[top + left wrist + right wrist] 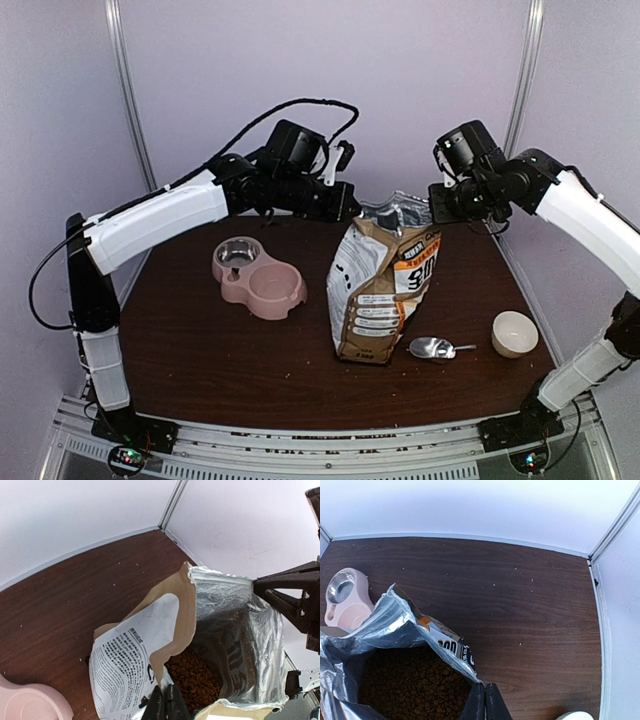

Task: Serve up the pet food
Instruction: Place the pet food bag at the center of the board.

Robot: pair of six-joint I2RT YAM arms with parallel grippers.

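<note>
The pet food bag [380, 290] stands upright in the middle of the brown table, its foil-lined mouth pulled wide. Reddish-brown kibble [192, 677] fills the lower part of the bag; the same kibble [410, 685] shows in the right wrist view. My left gripper [350, 207] is shut on the bag's left rim, the paper edge pinched between its fingers [161, 705]. Opposite it, my right gripper [438, 210] is shut on the right rim, whose corner ends at its fingertips [492, 702].
A pink double-basin feeder [258, 277] with a metal bowl in one basin lies left of the bag. A shiny metal scoop [435, 348] lies at the bag's front right, with a small white cup [514, 333] beyond it. Walls close the back and sides.
</note>
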